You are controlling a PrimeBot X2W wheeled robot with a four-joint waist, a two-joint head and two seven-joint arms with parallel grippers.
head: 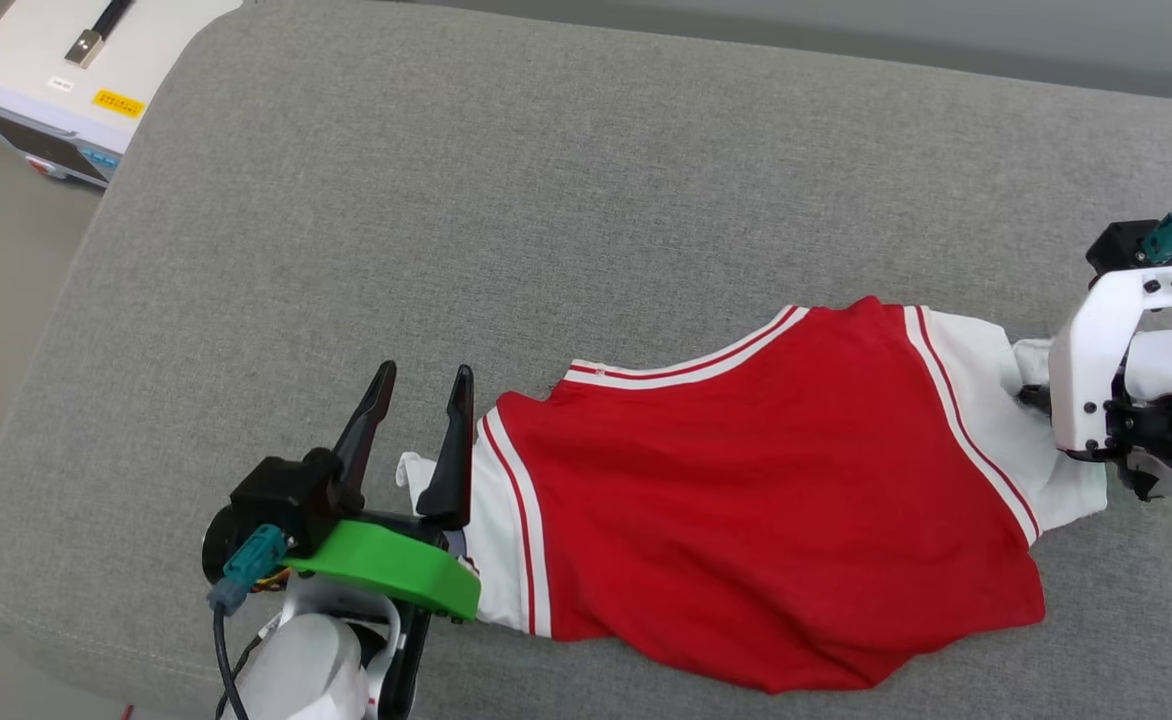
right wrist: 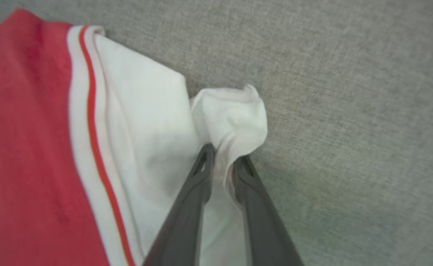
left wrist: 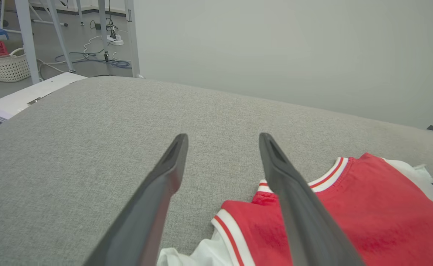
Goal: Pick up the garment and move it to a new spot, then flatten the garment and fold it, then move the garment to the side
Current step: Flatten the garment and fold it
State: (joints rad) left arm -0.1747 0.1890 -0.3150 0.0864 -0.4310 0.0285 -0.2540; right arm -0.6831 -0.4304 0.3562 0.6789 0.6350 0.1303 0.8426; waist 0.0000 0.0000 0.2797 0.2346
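right wrist view: right gripper [right wrist: 222,159] clamped on a bunched fold of white sleeve of the garment [right wrist: 28,140]. left gripper [head: 424,375] spread wide, holding nothing, at the edge of the opposite white sleeve. garment laid lengthwise on grey cushion [head: 446,200], red body between the two grippers, slightly wrinkled.

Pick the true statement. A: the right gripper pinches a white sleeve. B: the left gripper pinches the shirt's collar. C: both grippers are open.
A: the right gripper is shut on the bunched white sleeve of the shirt; the left gripper stands open, holding nothing.
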